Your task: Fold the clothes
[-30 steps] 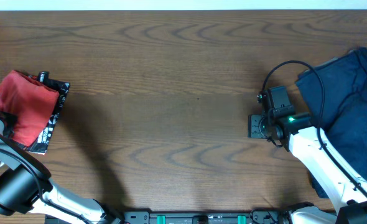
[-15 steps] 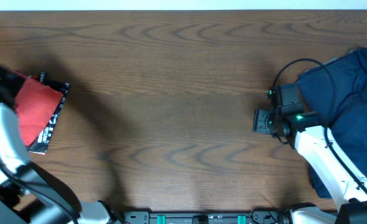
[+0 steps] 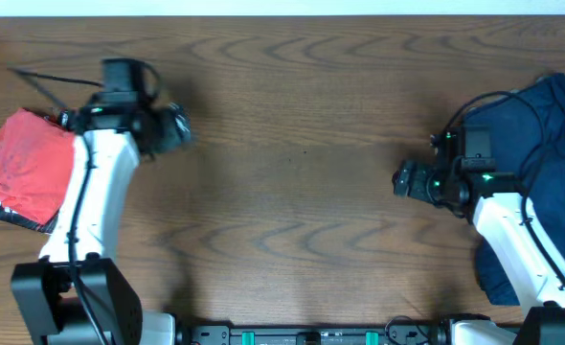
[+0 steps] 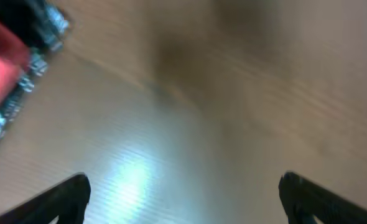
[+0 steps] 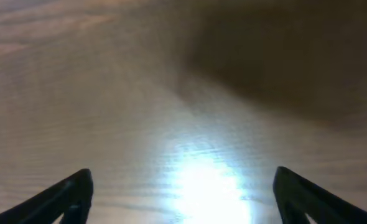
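Overhead: straight down on the whole counter. Wrist cams: close above the same counter, looking past their own fingers.

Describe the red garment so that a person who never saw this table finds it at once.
Go to the left edge of the wooden table. There a folded coral-red T-shirt lies on a black printed tee. It is the only red item; the navy-blue garment lies at the far right.

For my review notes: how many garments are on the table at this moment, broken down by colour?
Red garment: 1
Black printed garment, under the red one: 1
Navy garment: 1
Grey garment, under the navy one: 1
Total: 4
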Tool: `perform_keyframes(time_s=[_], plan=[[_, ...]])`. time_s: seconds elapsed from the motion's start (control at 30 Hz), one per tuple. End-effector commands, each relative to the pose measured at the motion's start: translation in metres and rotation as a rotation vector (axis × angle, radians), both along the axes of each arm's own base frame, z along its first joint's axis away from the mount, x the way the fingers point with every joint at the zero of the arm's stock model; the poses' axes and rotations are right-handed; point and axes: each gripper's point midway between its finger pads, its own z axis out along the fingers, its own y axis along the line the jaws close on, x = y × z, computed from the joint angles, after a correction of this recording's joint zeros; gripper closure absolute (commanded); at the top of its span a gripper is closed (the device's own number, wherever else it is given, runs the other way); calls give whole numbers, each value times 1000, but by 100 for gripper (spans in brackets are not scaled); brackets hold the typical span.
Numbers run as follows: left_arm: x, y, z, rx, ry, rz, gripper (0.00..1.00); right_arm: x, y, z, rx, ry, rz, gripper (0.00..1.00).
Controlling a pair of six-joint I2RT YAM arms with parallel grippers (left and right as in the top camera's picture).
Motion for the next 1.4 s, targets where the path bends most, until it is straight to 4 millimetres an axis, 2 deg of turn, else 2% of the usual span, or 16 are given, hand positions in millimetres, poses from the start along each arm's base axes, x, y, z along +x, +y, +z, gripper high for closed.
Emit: perform_keyframes(time_s=[0.0, 0.07, 0.2, 0.3, 0.43, 0.53, 0.7, 0.77, 0.83, 0.97, 1.13, 1.37], plan=[[-28, -14, -9, 15, 129, -64, 2, -14, 0, 1, 34, 53, 24, 1], [-59, -18, -13, 9, 255, -79, 2, -32, -1, -4, 29, 126, 41, 1], [-106, -18, -11, -1, 438, -76, 2, -60, -3, -9, 24, 241, 39, 1], [-118, -22, -6, -23, 446, -80, 2, -71, -3, -6, 23, 270, 47, 1], [-127, -25, 11, -46, 328, -90, 2, -74, -3, 11, 16, 209, 67, 1], [-133, -25, 28, -45, 175, -94, 2, -70, -3, 34, 5, 89, 80, 1], [-150, -25, 59, -41, -130, -100, 2, -69, -8, 92, -62, -215, 111, 5], [-157, -25, 73, -38, -278, -102, 2, -74, -21, 120, -141, -362, 68, 1], [-161, -24, 84, -35, -415, -105, 2, -81, -31, 143, -196, -476, 24, 1], [-170, -24, 100, -32, -608, -107, 2, -93, -34, 186, -215, -701, -9, 1], [-183, -24, 115, -30, -699, -108, 2, -111, -34, 197, -216, -772, -17, 1], [-186, -24, 112, -30, -688, -108, 2, -125, -34, 176, -214, -677, -7, 1]])
